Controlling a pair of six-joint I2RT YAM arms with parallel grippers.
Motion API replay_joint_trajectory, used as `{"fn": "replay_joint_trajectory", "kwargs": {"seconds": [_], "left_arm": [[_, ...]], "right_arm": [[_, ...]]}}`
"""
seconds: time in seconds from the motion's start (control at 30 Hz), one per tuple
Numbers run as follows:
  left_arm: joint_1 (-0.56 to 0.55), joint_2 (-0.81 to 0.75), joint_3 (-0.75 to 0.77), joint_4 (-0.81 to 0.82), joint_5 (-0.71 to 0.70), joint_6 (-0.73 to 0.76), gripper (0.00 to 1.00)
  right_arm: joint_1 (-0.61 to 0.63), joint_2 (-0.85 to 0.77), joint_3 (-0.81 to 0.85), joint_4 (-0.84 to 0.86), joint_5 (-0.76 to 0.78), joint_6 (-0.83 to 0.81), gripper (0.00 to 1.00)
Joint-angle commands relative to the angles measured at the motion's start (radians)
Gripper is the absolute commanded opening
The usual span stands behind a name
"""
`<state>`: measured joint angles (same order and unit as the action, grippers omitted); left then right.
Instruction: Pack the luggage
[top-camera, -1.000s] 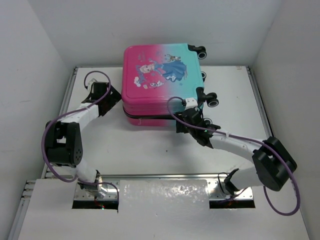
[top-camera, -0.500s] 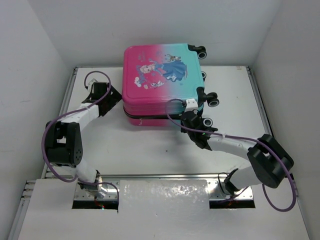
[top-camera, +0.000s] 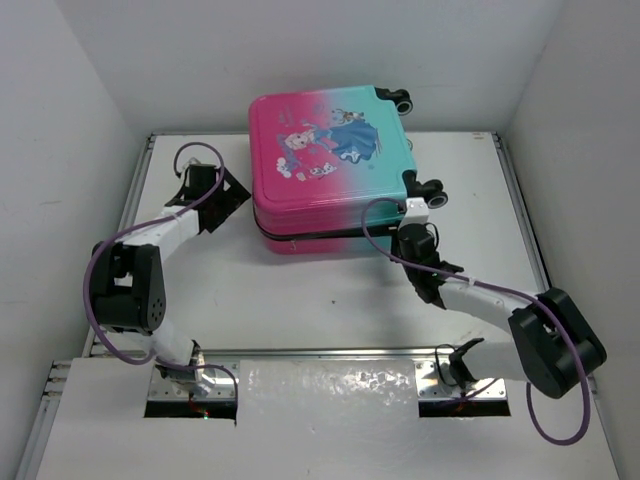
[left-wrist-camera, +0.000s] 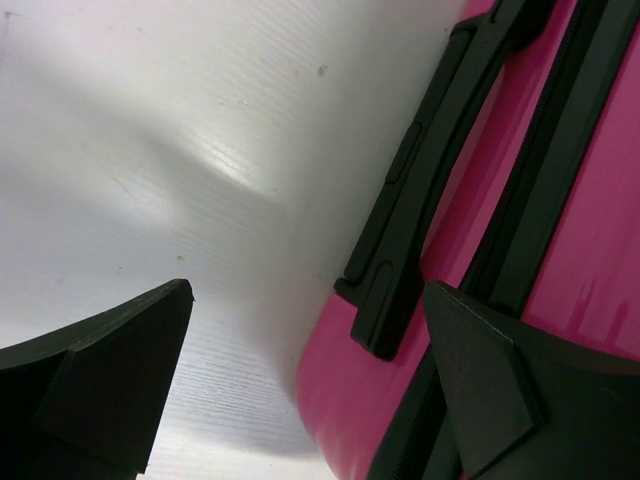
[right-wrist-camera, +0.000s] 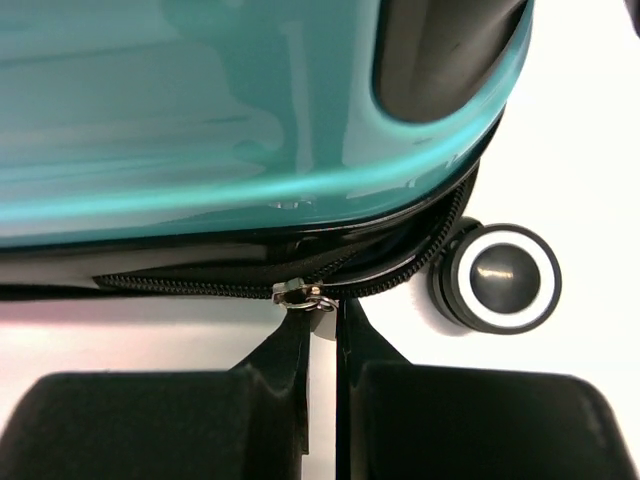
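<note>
I stand at a white table boxed in by three plain white walls: the back wall, the left wall and the right wall. Thin metal strips run along the table's left and right sides, a metal rail crosses its near edge, and a white panel lies in front of that. Close up, the tabletop is finely ribbed, crossed by soft grey shadows, with one soft bright patch of glare.
</note>
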<state>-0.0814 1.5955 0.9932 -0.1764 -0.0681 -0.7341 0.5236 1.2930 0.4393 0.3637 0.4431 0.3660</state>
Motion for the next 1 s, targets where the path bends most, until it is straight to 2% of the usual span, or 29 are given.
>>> {"fn": "replay_joint_trajectory", "kwargs": {"seconds": [0.0, 0.13, 0.2, 0.3, 0.4, 0.47, 0.5, 0.6, 0.63, 0.8, 0.97], "left_arm": [[-0.011, 0.001, 0.019, 0.026, 0.024, -0.001, 1.00], [-0.008, -0.008, 0.024, 0.022, 0.028, -0.001, 1.00], [-0.009, -0.026, 0.024, 0.003, 0.027, -0.002, 1.00], [-0.012, -0.139, -0.034, -0.015, -0.019, -0.034, 1.00], [-0.012, -0.299, -0.122, 0.032, -0.030, -0.045, 1.00], [-0.008, -0.298, -0.124, 0.058, -0.006, -0.021, 1.00], [-0.004, -0.261, -0.113, 0.058, 0.002, -0.011, 0.99], [0.038, -0.139, -0.070, 0.127, 0.169, 0.007, 0.90], [0.063, -0.106, -0.059, 0.159, 0.248, 0.016, 0.83], [0.144, 0.099, 0.010, 0.320, 0.446, 0.032, 0.65], [0.152, 0.237, 0.036, 0.535, 0.626, -0.013, 0.61]], "right_arm": [[-0.097, -0.011, -0.010, 0.101, 0.036, -0.091, 0.00], [-0.137, -0.001, 0.015, 0.129, 0.025, -0.160, 0.00], [-0.163, 0.006, 0.024, 0.145, -0.123, -0.191, 0.00], [-0.163, 0.038, 0.074, 0.103, -0.271, -0.208, 0.00], [-0.163, 0.055, 0.107, 0.075, -0.290, -0.199, 0.00], [-0.163, 0.051, 0.096, 0.087, -0.300, -0.185, 0.00], [-0.162, 0.049, 0.093, 0.099, -0.322, -0.179, 0.00], [-0.163, 0.049, 0.096, 0.097, -0.352, -0.167, 0.00], [-0.163, 0.049, 0.099, 0.093, -0.372, -0.167, 0.00], [-0.162, 0.048, 0.113, 0.064, -0.428, -0.168, 0.00], [-0.162, 0.055, 0.114, 0.055, -0.472, -0.162, 0.00]]}}
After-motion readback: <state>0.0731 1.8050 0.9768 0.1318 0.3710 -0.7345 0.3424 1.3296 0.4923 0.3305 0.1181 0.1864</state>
